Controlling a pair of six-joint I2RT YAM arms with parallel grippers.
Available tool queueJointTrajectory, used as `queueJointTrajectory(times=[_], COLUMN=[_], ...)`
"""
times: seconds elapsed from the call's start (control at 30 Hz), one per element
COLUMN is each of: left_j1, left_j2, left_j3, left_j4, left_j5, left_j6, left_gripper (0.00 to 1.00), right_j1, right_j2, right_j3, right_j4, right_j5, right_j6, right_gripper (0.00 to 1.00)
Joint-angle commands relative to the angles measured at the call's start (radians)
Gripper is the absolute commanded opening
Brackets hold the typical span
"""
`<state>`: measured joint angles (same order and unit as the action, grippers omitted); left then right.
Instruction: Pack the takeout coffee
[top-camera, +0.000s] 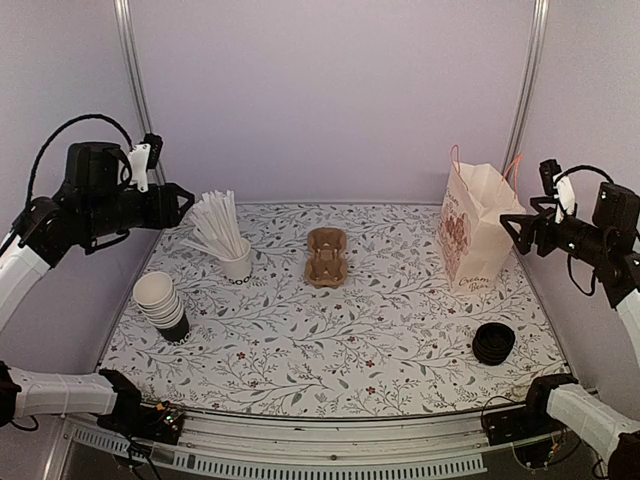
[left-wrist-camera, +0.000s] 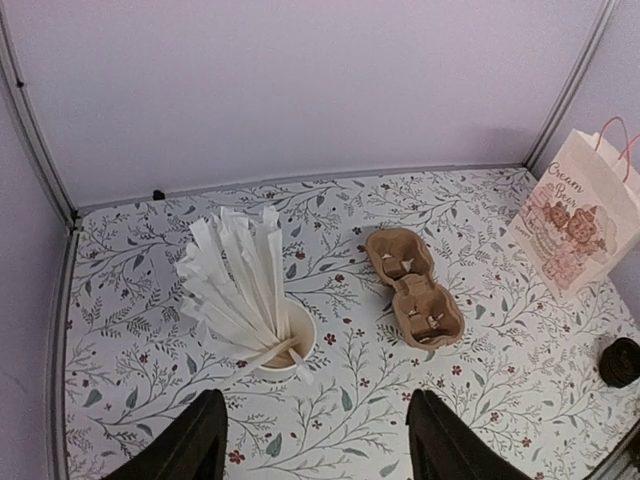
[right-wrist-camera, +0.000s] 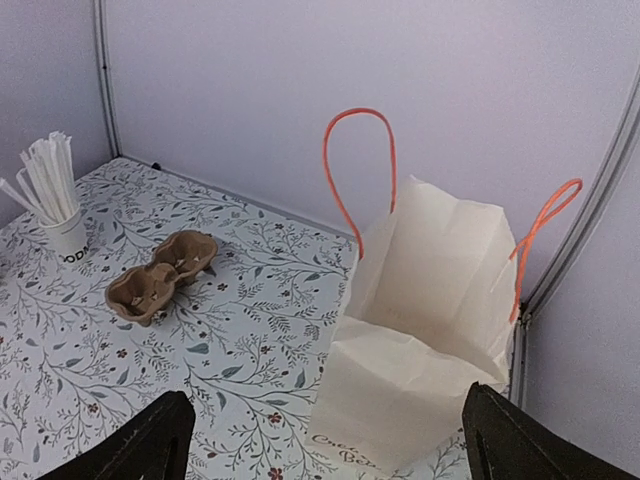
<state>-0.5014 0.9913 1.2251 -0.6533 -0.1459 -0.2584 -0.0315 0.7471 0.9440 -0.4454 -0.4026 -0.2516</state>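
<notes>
The takeout coffee things are in view in the top external view. My left gripper (top-camera: 186, 201) hangs open and empty high over the table's left side, above the white straw holder (top-camera: 235, 262); in the left wrist view that gripper (left-wrist-camera: 315, 425) has only bare tabletop between its fingers. Held high at the right, my right gripper (top-camera: 512, 226) is open and empty beside the white paper bag (top-camera: 472, 230) with orange handles. The right wrist view has the gripper (right-wrist-camera: 325, 425) just above the bag (right-wrist-camera: 420, 340), whose mouth stands open.
A brown two-cup cardboard carrier (top-camera: 326, 256) lies mid-table. A stack of lidless black cups (top-camera: 162, 305) with white insides stands front left. A low stack of black lids (top-camera: 494, 342) sits front right. Walls close in the back and both sides.
</notes>
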Motion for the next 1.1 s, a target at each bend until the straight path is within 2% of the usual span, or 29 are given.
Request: queueJointTrajectory(times=[0.0, 0.13, 0.23, 0.33, 0.4, 0.5, 0.57, 0.63, 0.73, 0.87, 1.07], left_j1=[0.021, 0.026, 0.03, 0.032, 0.033, 0.035, 0.036, 0.037, 0.038, 0.037, 0.026], left_j2=[-0.012, -0.016, -0.013, 0.001, 0.019, 0.05, 0.065, 0.078, 0.096, 0.135, 0.149], left_j3=[0.034, 0.03, 0.03, 0.038, 0.043, 0.041, 0.039, 0.039, 0.031, 0.023, 0.022], left_j4=[-0.24, -0.388, -0.48, -0.543, -0.583, -0.639, -0.658, -0.667, -0.654, -0.665, -0.709], left_j5=[-0.002, -0.002, -0.001, 0.001, 0.002, 0.009, 0.007, 0.006, 0.024, 0.075, -0.022], left_j6=[-0.101, -0.158, -0.18, -0.186, -0.184, -0.182, -0.188, -0.191, -0.188, -0.186, -0.211], left_gripper=[0.6, 0.56, 0.56, 0.56, 0.51, 0.46, 0.46, 0.48, 0.49, 0.39, 0.37], right_j1=[-0.005, -0.004, 0.051, 0.178, 0.302, 0.466, 0.542, 0.567, 0.581, 0.579, 0.58], right_j2=[-0.051, -0.053, -0.022, 0.038, 0.1, 0.262, 0.371, 0.428, 0.425, 0.375, 0.437], right_j3=[-0.108, -0.174, -0.195, -0.2, -0.186, -0.152, -0.154, -0.169, -0.207, -0.239, -0.221], right_j4=[-0.03, -0.038, -0.04, 0.005, 0.017, 0.008, 0.011, 0.019, 0.033, 0.049, 0.03], right_j5=[-0.294, -0.477, -0.487, -0.407, -0.287, -0.154, -0.136, -0.174, -0.173, -0.159, -0.153], right_j6=[-0.093, -0.192, -0.268, -0.304, -0.325, -0.349, -0.357, -0.362, -0.376, -0.383, -0.408], right_gripper=[0.98, 0.99, 0.99, 0.99, 0.99, 0.99, 0.99, 0.99, 0.99, 0.99, 0.99])
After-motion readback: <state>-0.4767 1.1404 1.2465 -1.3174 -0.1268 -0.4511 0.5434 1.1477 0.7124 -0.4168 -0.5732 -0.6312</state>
